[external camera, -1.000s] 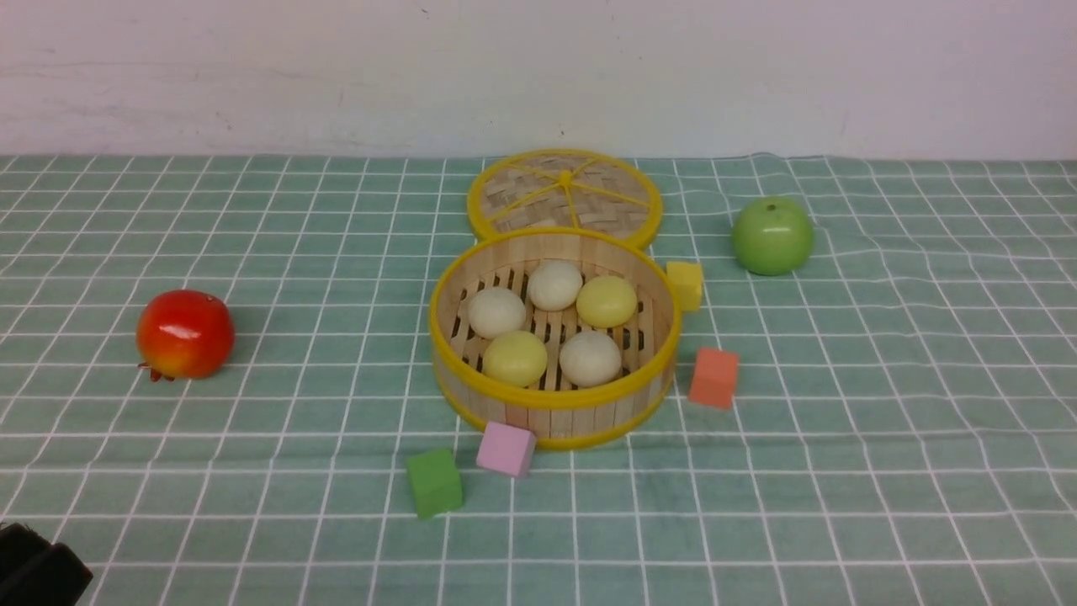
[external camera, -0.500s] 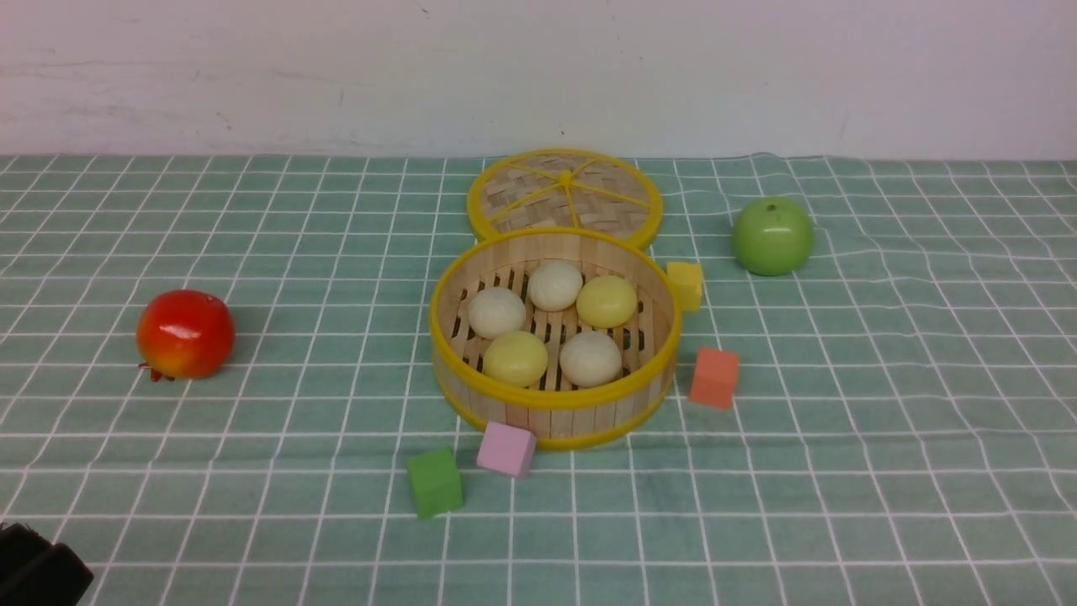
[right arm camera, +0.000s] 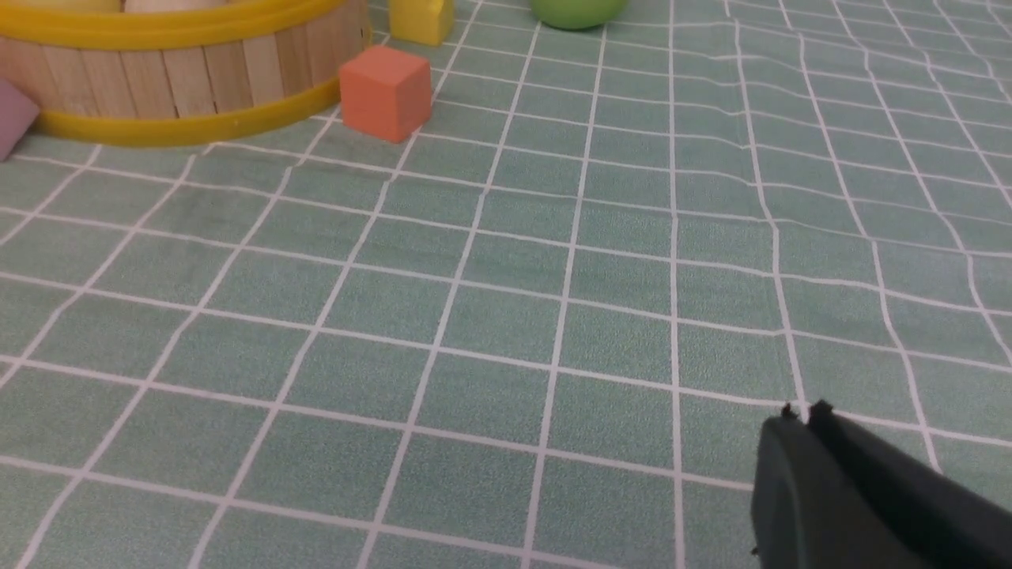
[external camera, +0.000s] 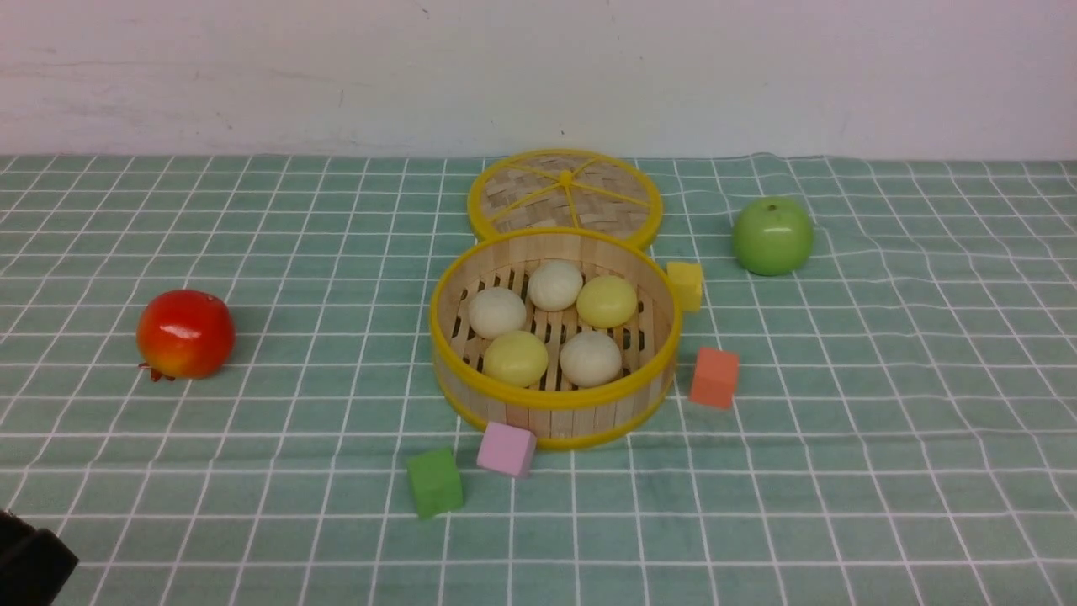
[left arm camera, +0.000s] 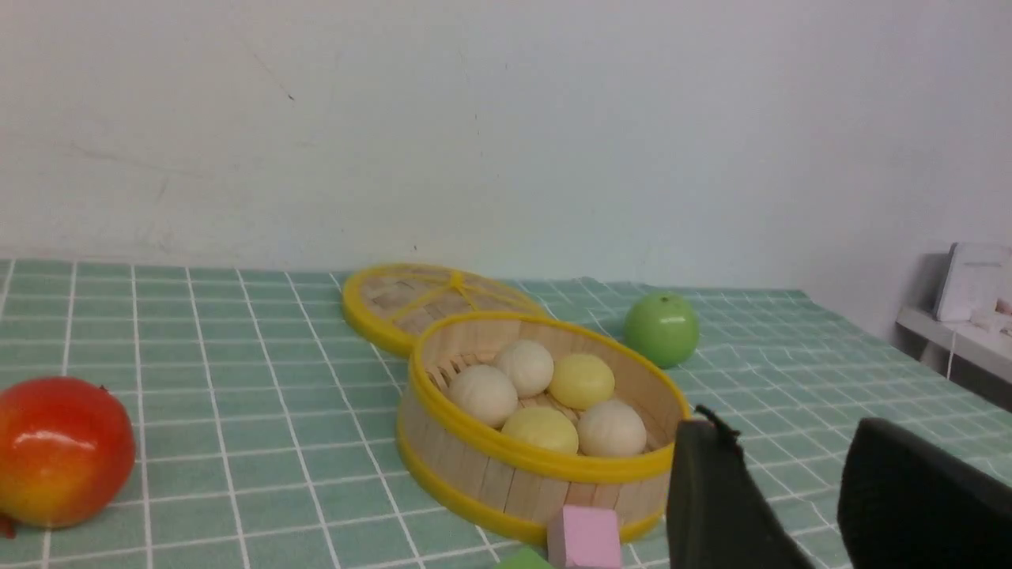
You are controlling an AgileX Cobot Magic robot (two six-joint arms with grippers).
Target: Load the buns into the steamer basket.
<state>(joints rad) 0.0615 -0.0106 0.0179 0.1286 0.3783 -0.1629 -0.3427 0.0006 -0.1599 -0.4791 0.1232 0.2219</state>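
Note:
The steamer basket [external camera: 551, 394] stands mid-table, also in the left wrist view [left arm camera: 506, 486] and partly in the right wrist view [right arm camera: 182, 71]. Several buns lie inside it: off-white ones [external camera: 496, 311] [external camera: 554, 284] [external camera: 591, 358] and pale yellow ones [external camera: 607, 301] [external camera: 515, 358]. My left gripper [left arm camera: 791, 438] is open and empty, near the table's front left, with only a dark bit of it at the front view's corner [external camera: 29, 564]. My right gripper [right arm camera: 800, 412] is shut and empty, over bare cloth to the basket's right, out of the front view.
The woven lid [external camera: 565, 195] lies behind the basket. A red pomegranate [external camera: 185, 333] sits left, a green apple [external camera: 771, 236] right. Cubes ring the basket: yellow [external camera: 686, 284], orange [external camera: 714, 378], pink [external camera: 506, 449], green [external camera: 435, 481].
The dark bit of my left arm at the front view's bottom left corner has risen slightly. Nothing else has moved.

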